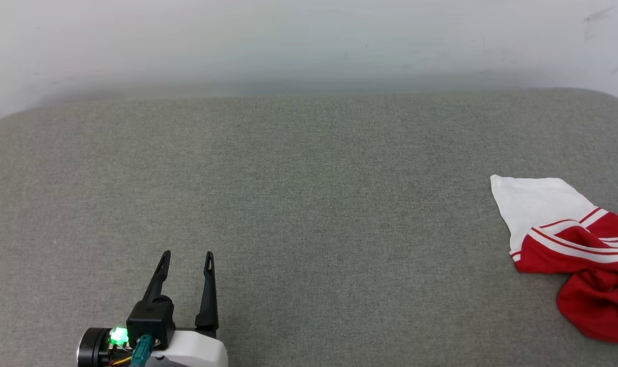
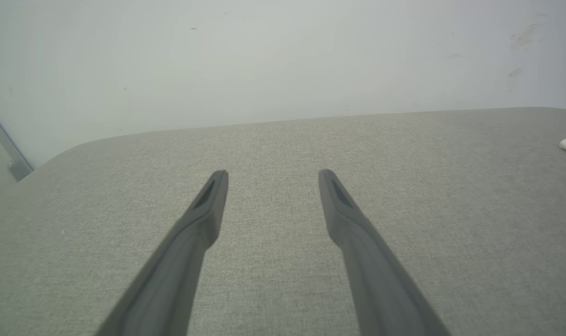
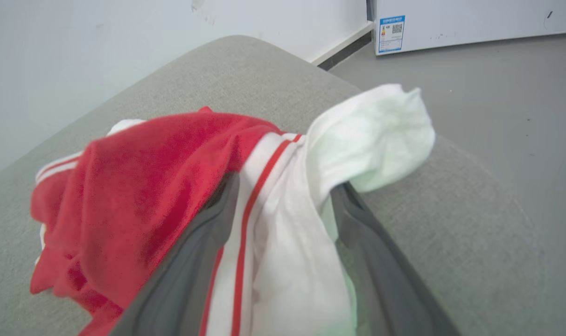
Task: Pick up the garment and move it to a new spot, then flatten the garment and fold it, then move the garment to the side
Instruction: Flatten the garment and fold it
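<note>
The garment [image 1: 568, 239] lies crumpled at 3 o'clock on the surface [image 1: 309, 204], between the fingers of the released right claw [image 3: 287, 184]. The left claw [image 1: 187, 255], at 7 o'clock, is likewise released.

Head above; wrists low over cushion [image 1: 309, 204]

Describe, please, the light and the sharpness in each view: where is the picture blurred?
Head view: soft, even light with no hard shadows; the garment is sharp, the wall behind looks hazy. Left wrist view: the left gripper is soft-edged near the lens, the weave of the grey surface is clearer. Right wrist view: the garment is blurred, close to the lens.
</note>
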Tool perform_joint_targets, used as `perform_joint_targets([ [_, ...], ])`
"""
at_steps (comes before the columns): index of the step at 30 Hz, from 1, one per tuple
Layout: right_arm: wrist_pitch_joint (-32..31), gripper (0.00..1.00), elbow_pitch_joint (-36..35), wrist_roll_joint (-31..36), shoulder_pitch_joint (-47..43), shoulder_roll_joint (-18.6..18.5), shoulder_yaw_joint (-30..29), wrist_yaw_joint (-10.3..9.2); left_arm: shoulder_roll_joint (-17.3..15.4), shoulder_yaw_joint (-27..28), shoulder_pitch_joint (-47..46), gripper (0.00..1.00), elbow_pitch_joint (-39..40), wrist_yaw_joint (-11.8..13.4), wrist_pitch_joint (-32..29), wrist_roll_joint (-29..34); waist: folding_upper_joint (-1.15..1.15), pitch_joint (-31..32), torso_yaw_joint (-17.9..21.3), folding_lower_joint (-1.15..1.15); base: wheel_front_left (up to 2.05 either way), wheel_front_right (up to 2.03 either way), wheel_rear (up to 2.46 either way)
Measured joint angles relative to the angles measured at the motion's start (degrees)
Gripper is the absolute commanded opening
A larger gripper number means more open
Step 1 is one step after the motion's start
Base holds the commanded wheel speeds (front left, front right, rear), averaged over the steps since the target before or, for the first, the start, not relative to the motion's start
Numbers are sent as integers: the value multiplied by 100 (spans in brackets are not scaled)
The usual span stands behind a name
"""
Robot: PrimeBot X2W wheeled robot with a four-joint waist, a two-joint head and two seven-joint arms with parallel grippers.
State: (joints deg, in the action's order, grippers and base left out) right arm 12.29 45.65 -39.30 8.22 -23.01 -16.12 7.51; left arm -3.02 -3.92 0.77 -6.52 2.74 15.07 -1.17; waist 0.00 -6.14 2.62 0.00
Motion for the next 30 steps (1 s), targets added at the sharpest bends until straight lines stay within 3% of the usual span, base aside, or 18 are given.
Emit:
perform_joint_targets([
  [9,197,100,-1288,436,-85,-225,-430,0,0,16,121,100,49,4,0,0,0,136,-18,0,0,0,0],
  [13,-97,100,-2139,814,-24,-259,-514,0,1,18,124,100,69,4,0,1,0,142,-39,0,0,0,0],
  [14,-543,100,-2832,1132,196,-324,-414,0,1,14,122,100,87,4,0,1,0,120,-56,0,0,0,0],
  [19,-1734,100,-3804,1390,634,-554,216,1,1,-8,88,100,103,5,0,8,0,34,-120,0,0,0,0],
  [30,-4778,100,-4279,844,1462,-1608,2265,2,8,-112,-198,100,190,29,0,25,0,-343,-423,1,0,0,0],
])
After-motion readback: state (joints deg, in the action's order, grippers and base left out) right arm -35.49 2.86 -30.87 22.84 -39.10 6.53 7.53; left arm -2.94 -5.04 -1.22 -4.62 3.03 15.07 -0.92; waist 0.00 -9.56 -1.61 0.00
